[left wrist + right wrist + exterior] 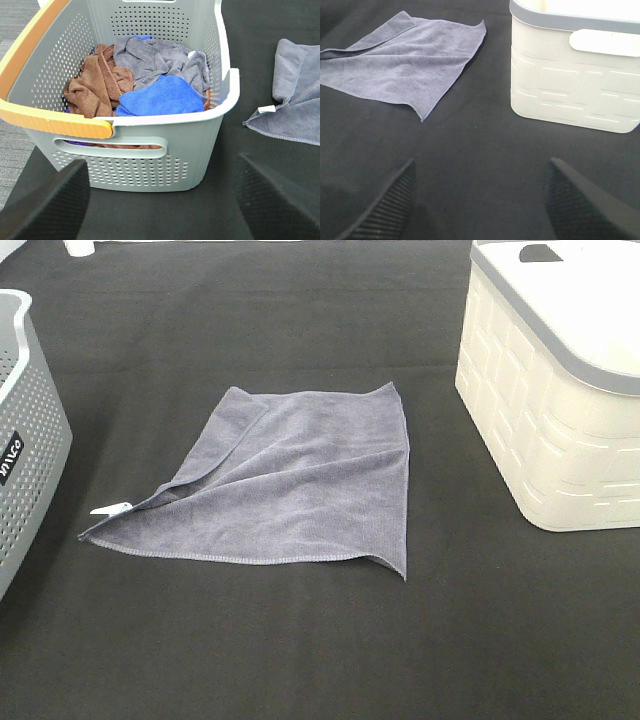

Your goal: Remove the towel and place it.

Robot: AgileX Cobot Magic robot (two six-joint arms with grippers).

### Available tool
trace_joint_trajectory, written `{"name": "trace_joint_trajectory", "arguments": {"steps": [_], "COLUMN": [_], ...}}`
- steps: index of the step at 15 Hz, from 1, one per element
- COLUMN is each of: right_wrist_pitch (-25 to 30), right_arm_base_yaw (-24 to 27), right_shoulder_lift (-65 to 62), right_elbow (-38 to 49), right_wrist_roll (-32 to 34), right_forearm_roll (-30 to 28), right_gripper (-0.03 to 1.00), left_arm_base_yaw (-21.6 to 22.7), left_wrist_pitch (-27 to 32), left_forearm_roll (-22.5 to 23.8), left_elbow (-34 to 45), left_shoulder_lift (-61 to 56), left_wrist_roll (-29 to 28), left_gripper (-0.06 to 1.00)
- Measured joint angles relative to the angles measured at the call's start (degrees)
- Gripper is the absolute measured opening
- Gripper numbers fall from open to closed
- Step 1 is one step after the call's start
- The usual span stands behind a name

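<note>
The greyish-purple towel (290, 480) lies spread on the black table covering in the middle of the exterior high view, its left edge folded over, a small white tag (110, 508) at its left corner. It also shows in the left wrist view (295, 95) and in the right wrist view (405, 60). My left gripper (160, 200) is open and empty, facing the grey basket (165, 145). My right gripper (480, 200) is open and empty above bare table, apart from the towel. Neither gripper shows in the exterior high view.
The grey perforated basket (25, 440) with an orange rim stands at the left edge and holds brown, blue and grey cloths (135, 75). A cream basket (560, 390) with a grey rim stands at the right, also in the right wrist view (575, 75).
</note>
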State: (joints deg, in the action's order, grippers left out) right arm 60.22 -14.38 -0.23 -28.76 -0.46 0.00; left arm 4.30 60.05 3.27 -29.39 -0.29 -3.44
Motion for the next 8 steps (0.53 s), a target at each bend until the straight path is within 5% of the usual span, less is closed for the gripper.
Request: {"name": "trace_joint_trajectory", "arguments": {"steps": [8], "right_wrist_pitch": [0.00], "right_arm_base_yaw": [0.00], "right_shoulder_lift": [0.00], "right_elbow": [0.00], "right_wrist_roll": [0.00], "right_forearm_roll": [0.00], "right_gripper": [0.71], "left_arm_base_yaw": [0.00], "left_wrist_pitch": [0.00], "left_forearm_roll": [0.00], "left_elbow": [0.00], "left_shoulder_lift": [0.00], "left_wrist_roll": [0.00], "left_gripper": [0.74]}}
